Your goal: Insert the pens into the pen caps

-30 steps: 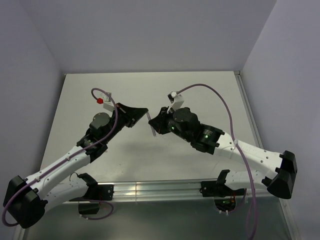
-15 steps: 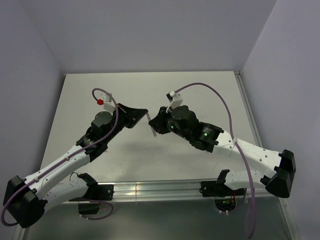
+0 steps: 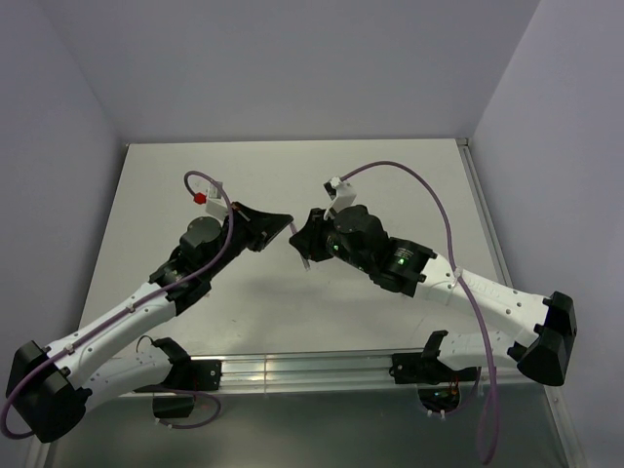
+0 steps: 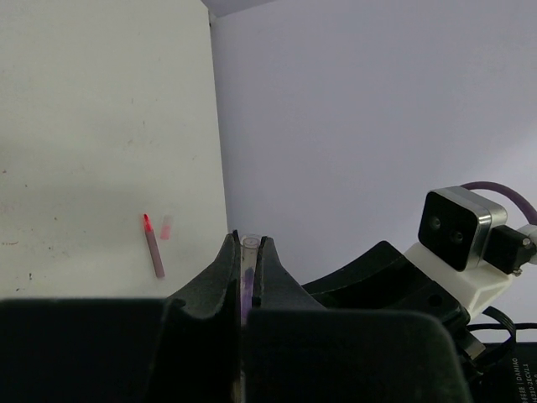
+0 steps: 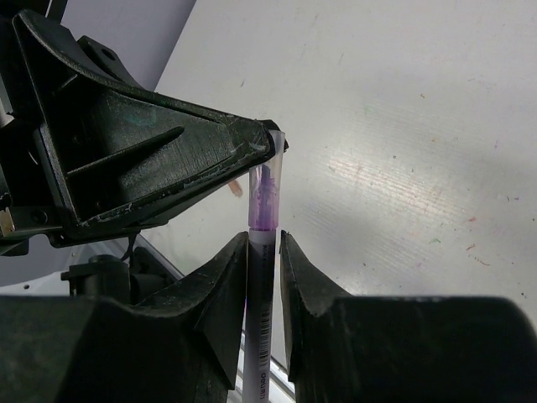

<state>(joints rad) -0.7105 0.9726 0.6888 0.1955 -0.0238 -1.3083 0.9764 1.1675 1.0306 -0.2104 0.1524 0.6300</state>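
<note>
Left arm (image 3: 127,317), right arm (image 3: 487,297) angled inward; left hand (image 4: 248,242) clamped tight, right hand (image 5: 264,239) narrowly parted, tips nearly meeting.

- Left gripper (image 4: 248,243) fingers (image 5: 151,159): matt black plastic, faintly grainy, edges scuffed.
- Pen cap (image 5: 275,159) between them: clear, glossy plastic.
- Pen (image 5: 258,319) between the right gripper's (image 5: 263,243) fingers: smooth pale plastic, slight sheen, printed markings.
- Table (image 5: 403,126) beyond both grippers: matt off-white, lightly scratched and stained.

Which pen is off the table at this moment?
The pale-barrelled, purple-tipped pen between the fingers of the right pincer, its tip inside the clear cap in the left pincer. The grey, red-tipped pen lies flat on the white table.
</note>
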